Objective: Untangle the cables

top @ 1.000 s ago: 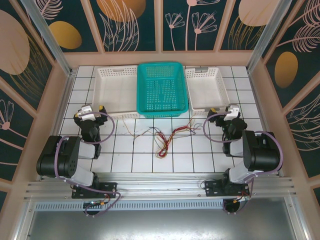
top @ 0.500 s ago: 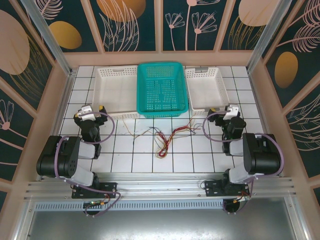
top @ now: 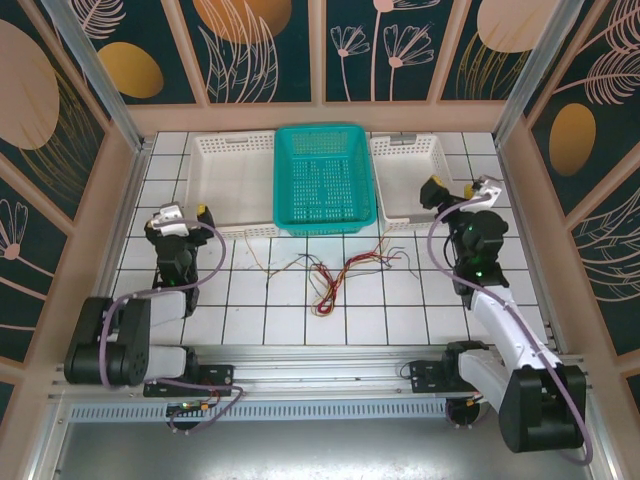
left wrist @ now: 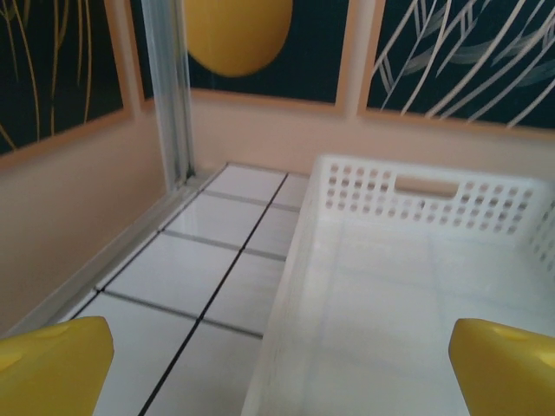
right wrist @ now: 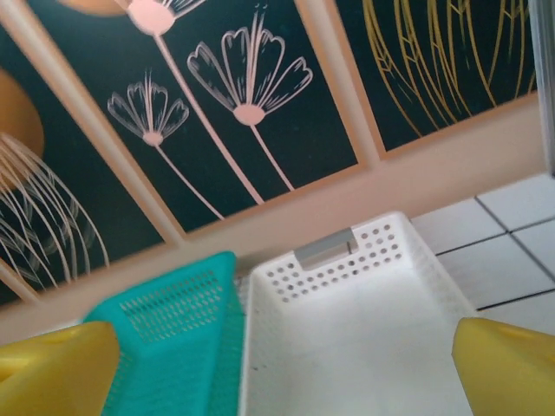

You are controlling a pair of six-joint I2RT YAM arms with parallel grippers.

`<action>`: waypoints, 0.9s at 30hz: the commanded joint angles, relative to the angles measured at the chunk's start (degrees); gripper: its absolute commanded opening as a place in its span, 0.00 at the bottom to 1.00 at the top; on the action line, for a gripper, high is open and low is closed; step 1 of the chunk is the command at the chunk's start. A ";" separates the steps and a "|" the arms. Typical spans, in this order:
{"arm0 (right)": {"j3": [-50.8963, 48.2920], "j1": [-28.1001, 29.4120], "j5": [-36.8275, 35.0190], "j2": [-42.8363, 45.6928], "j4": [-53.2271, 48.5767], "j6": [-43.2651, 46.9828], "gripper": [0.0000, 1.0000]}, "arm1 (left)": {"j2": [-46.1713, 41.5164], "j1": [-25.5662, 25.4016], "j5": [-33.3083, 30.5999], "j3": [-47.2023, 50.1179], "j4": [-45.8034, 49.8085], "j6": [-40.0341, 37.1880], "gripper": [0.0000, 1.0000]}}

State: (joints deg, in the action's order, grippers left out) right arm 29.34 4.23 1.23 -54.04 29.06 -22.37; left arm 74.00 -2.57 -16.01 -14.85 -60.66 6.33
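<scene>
Cables are lying tangled mid-counter, just before the teal basket | left pincer is hovering, spread apart, at the left white basket's near-left corner | right pincer is hovering, spread apart, over the right white basket

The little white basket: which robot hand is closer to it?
Right. The right gripper sits at the little white basket's near right corner. The left gripper is far off, past the green basket, by the big white basket's near left corner.
</scene>
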 commanded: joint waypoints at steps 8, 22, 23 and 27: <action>7.51 13.14 3.18 -0.99 -21.66 -3.69 0.99 | -12.01 0.38 3.11 -23.30 52.06 26.94 0.99; 2.73 43.78 -5.71 -7.32 -31.67 -16.25 0.93 | -22.74 0.38 21.25 -22.22 68.16 35.18 0.99; 2.21 45.36 -6.21 -8.09 -31.50 -17.37 0.93 | -23.35 0.34 21.83 -21.52 68.46 35.33 0.98; 0.89 48.55 -6.27 -12.02 -30.24 -22.01 0.90 | -24.58 0.37 25.38 -18.81 69.19 36.52 0.98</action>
State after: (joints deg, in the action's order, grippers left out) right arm 31.20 51.37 -2.20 -64.38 -0.54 -39.27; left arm 50.41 -2.35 4.82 -35.40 6.94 40.75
